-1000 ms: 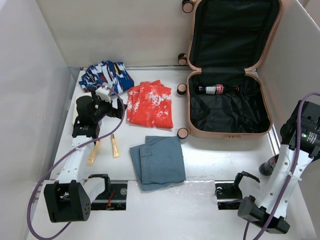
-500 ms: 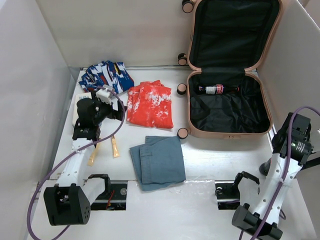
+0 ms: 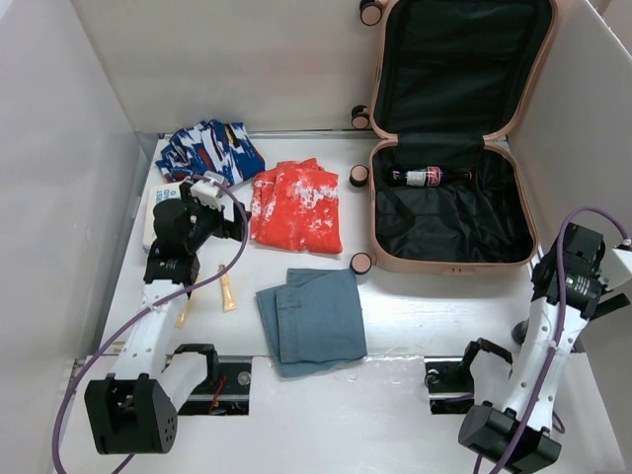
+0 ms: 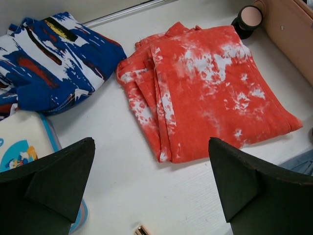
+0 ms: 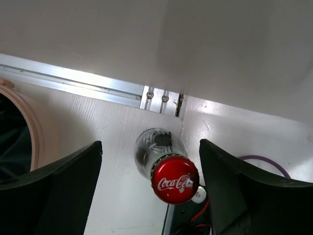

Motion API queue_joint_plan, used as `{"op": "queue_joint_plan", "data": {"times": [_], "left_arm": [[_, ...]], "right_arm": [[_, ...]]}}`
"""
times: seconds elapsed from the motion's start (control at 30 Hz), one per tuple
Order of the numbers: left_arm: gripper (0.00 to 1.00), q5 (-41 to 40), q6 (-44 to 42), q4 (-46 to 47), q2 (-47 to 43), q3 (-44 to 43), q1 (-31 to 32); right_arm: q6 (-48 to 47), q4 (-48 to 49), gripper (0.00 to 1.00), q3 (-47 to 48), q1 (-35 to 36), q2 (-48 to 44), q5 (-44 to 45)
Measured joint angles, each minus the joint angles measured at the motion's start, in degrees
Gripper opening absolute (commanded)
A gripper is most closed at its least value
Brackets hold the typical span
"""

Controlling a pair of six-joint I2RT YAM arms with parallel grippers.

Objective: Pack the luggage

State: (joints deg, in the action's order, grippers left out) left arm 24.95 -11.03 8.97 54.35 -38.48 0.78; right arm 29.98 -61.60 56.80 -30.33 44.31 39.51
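Wrist-only: red bottle cap (image 5: 175, 182) within right hand (image 5: 150, 143)

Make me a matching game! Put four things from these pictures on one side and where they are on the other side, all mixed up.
Things:
1. orange tie-dye garment
2. folded denim garment
3. dark bottle lying down
4. bottle with red Coca-Cola cap

Places:
A. standing between the fingers of the right end effector
B. inside the luggage, at its hinge end
C. nearest the arm bases, mid-table
D. between the blue patterned garment and the luggage

Pairs: 1-D, 2-C, 3-B, 4-A
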Motion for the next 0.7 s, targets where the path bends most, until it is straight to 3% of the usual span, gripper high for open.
{"op": "queue_joint_plan", "data": {"times": [0.17, 0.27, 0.3, 0.37, 0.4, 0.47, 0.5, 0.7], "left_arm": [[1.0, -0.6, 0.0, -0.1, -0.5, 0.5, 0.0], [1.0, -1.0, -0.1, -0.1, -0.6, 0.5, 0.0], [1.0, -1.2, -0.1, -0.1, -0.6, 0.6, 0.0], [1.0, -1.3, -0.1, -0.1, -0.6, 0.6, 0.0], [1.0, -1.3, -0.1, -0.1, -0.6, 0.7, 0.0], [1.0, -1.4, -0.1, -0.1, -0.8, 0.7, 0.0], [1.0, -1.4, -0.1, -0.1, -0.9, 0.7, 0.0], [1.0, -1.6, -0.1, -0.2, -1.0, 0.7, 0.0]], "right_arm": [[-1.8, 2.6, 0.77, -2.6, 0.0, -0.2, -1.2], [-3.0, 3.4, 0.66, -3.7, 0.0, -0.3, -1.5], [-3.5, 3.9, 0.54, -4.0, 0.0, -0.7, -1.5], [-5.1, 4.7, 0.42, -4.4, -0.1, -1.8, -1.8], [-5.9, 5.2, 0.3, -4.5, -0.1, -2.4, -2.0], [-6.9, 5.8, 0.16, -4.7, -0.1, -3.3, -3.2], [-7.6, 6.1, 0.0, -4.9, -0.1, -3.7, -3.6], [-12.1, 7.3, 0.0, -5.1, -0.1, -4.5, -6.4]]}}
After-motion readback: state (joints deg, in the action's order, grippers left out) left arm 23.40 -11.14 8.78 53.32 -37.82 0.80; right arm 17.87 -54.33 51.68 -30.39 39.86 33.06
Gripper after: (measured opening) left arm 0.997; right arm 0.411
